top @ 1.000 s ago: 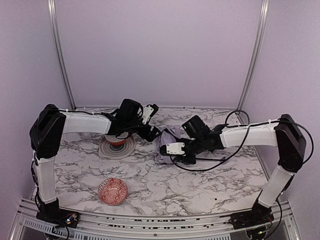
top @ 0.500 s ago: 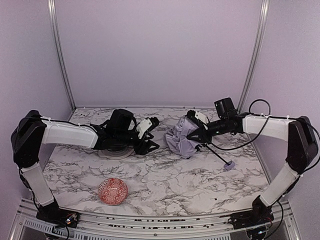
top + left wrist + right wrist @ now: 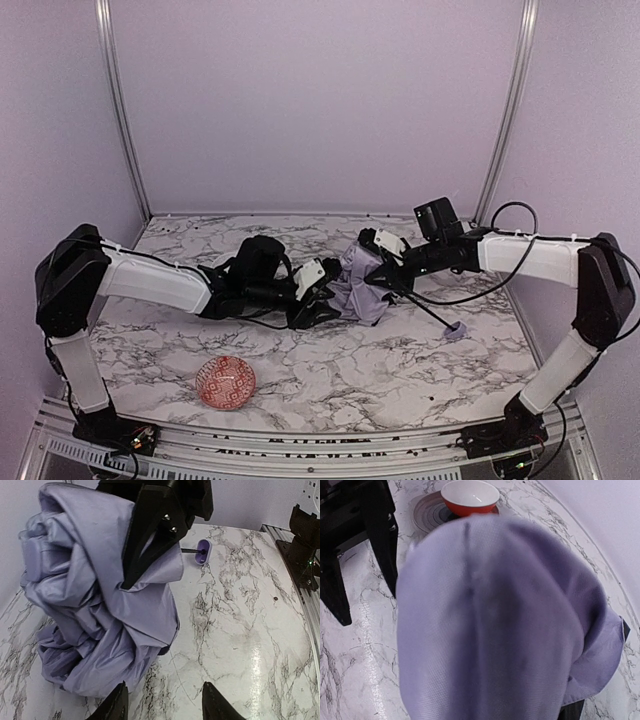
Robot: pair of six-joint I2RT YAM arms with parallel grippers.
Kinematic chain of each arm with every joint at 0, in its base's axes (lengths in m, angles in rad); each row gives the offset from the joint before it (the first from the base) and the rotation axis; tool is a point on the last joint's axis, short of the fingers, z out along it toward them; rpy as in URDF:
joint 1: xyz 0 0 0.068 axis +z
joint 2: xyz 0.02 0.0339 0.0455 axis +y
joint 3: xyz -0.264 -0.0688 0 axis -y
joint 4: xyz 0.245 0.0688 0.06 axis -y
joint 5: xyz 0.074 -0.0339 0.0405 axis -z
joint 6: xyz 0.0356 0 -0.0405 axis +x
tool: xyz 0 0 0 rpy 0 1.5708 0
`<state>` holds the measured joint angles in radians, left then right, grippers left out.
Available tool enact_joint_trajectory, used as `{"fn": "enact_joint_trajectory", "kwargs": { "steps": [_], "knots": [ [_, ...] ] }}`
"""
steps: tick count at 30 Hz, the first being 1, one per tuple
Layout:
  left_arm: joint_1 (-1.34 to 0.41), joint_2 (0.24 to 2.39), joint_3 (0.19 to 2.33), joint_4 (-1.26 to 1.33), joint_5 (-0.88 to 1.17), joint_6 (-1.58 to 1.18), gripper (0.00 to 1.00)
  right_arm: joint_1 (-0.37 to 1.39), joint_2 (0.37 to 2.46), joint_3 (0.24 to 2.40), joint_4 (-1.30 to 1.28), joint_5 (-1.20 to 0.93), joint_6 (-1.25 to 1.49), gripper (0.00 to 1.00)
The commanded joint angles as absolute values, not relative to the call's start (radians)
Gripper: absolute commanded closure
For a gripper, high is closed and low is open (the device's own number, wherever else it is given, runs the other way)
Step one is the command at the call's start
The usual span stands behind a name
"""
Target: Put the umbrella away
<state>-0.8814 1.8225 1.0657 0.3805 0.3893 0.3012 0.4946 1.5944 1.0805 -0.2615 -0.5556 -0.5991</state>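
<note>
- Setting: lavender walls around a white, grey-veined marble tabletop (image 3: 400,370).
- Item of the task: we count one umbrella (image 3: 358,290). It sits mid-tabletop between the two arms as a crumpled lavender bundle. Its thin black shaft (image 3: 425,311) runs out to the small knob handle (image 3: 456,331), which rests on the marble apart from the fabric.
- Left jaws: the fingertips (image 3: 118,706) are spread with nothing between them, just beside the foot of the bundle.
- Right jaws: they appear pressed together on an upper fold of the fabric. Their own camera is covered by cloth.
- Progress, by our judgement: the canopy is collapsed. The fabric is loose and unwrapped and the shaft looks extended, so gathering, securing and stowing remain.
- Other stock:
  - We count two bowls, a red patterned bowl (image 3: 226,382) near the front and an orange bowl (image 3: 470,495) with a white inside.
  - We count one grey plate (image 3: 426,513), which carries the orange bowl.
</note>
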Motion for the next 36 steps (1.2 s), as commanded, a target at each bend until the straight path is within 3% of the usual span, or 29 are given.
{"fn": "enact_joint_trajectory", "kwargs": {
  "steps": [1,10,14,20,23,26,28,31,36],
  "knots": [
    [-0.913,1.856,1.085,0.463,0.396,0.301,0.50,0.599,1.556,1.077,-0.227,-0.369,-0.667,0.87],
    [-0.897,1.726,0.875,0.547,0.362,0.360,0.43,0.884,1.536,0.915,-0.186,0.074,-0.701,0.88],
    [-0.873,1.653,0.774,0.547,0.489,0.384,0.31,0.972,1.562,0.834,-0.115,0.106,-0.697,0.87],
    [-0.868,1.594,0.740,0.551,0.454,0.369,0.17,1.021,1.620,0.834,-0.118,0.032,-0.688,0.81],
    [-0.868,1.607,0.773,0.563,0.413,0.314,0.14,1.029,1.642,0.851,-0.144,0.025,-0.669,0.74],
    [-0.842,1.670,0.858,0.577,0.372,0.184,0.16,1.039,1.654,0.852,-0.149,0.027,-0.657,0.56],
    [-0.811,1.763,0.951,0.567,0.353,0.071,0.19,1.059,1.658,0.847,-0.144,0.040,-0.667,0.50],
    [-0.792,1.890,1.117,0.472,0.368,0.004,0.16,1.095,1.665,0.839,-0.127,0.064,-0.688,0.47],
    [-0.797,1.983,1.182,0.415,0.369,0.087,0.11,1.109,1.674,0.824,-0.104,0.080,-0.703,0.47]
  ]
}}
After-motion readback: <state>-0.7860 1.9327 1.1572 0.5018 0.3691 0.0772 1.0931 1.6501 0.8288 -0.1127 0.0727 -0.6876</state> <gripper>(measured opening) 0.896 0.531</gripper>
